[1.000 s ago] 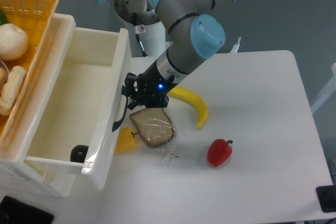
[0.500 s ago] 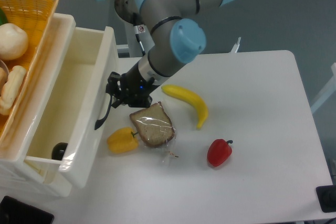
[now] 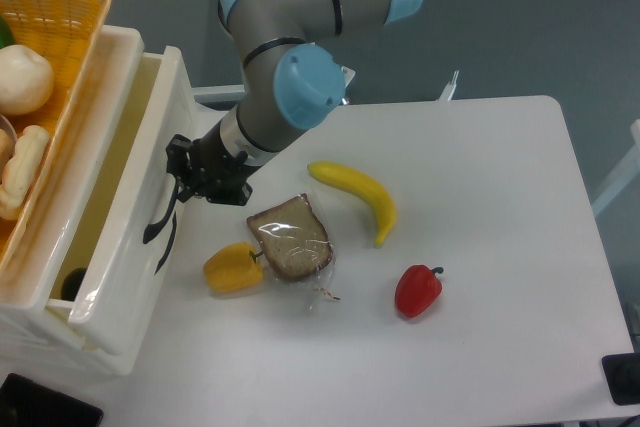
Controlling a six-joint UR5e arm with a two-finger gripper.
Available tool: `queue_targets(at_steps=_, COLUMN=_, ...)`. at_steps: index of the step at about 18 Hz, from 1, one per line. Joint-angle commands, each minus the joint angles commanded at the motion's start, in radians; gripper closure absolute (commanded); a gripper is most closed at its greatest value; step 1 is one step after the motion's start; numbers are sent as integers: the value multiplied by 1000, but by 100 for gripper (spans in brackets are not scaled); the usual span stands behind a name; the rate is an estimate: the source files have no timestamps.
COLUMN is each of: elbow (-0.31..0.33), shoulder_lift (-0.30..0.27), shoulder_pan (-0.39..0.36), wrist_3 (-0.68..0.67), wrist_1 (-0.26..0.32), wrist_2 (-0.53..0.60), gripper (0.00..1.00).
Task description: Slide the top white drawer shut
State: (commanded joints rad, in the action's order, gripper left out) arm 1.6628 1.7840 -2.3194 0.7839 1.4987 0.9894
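The top white drawer [image 3: 125,247] stands at the left, pulled out only a little, with a narrow gap of its inside showing. Its black curved handle [image 3: 158,227] sits on the front panel. My gripper [image 3: 180,172] presses against that panel just above the handle, its dark fingers together with nothing held. A small dark object [image 3: 72,283] lies in the drawer's near corner.
A yellow woven basket [image 3: 70,7] with food sits on top of the cabinet. On the table lie a bagged bread slice [image 3: 290,239], a yellow pepper [image 3: 232,269], a banana [image 3: 360,197] and a red pepper [image 3: 417,290]. The lower white drawer front [image 3: 60,342] is beneath.
The arm has moved left, pushing the drawer front with it. The drawer has slid well into the cabinet, so the open gap has shrunk to a narrow strip.
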Motion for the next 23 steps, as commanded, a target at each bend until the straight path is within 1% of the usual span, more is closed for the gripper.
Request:
queue_targets(at_steps=7, elbow=8, shoulder_lift=0, shoulder_pan=38, wrist_3=-9, wrist_1=-3, wrist_2=2, gripper=98)
queue_targets(at_steps=14, elbow=8, shoulder_lift=5, shoulder_pan=40, wrist_3=-9, wrist_1=-6, wrist_2=6, gripper=96)
queue_targets(at_steps=17, elbow=5, shoulder_lift=8, shoulder_pan=29, wrist_3=-8, wrist_1=-9, wrist_2=9, gripper=96)
queue_targets(at_steps=21, elbow=-8, shoulder_lift=9, shoulder_pan=-27, wrist_3=-5, wrist_1=-17, wrist_2=38, gripper=88)
queue_targets(at_steps=22, elbow=-12, shoulder_lift=9, shoulder_pan=-47, wrist_3=-3, wrist_1=-18, wrist_2=46, gripper=84)
queue_targets(at_steps=23, elbow=-21, shoulder_lift=9, shoulder_pan=-73, wrist_3=-2, wrist_1=-18, wrist_2=48, gripper=78)
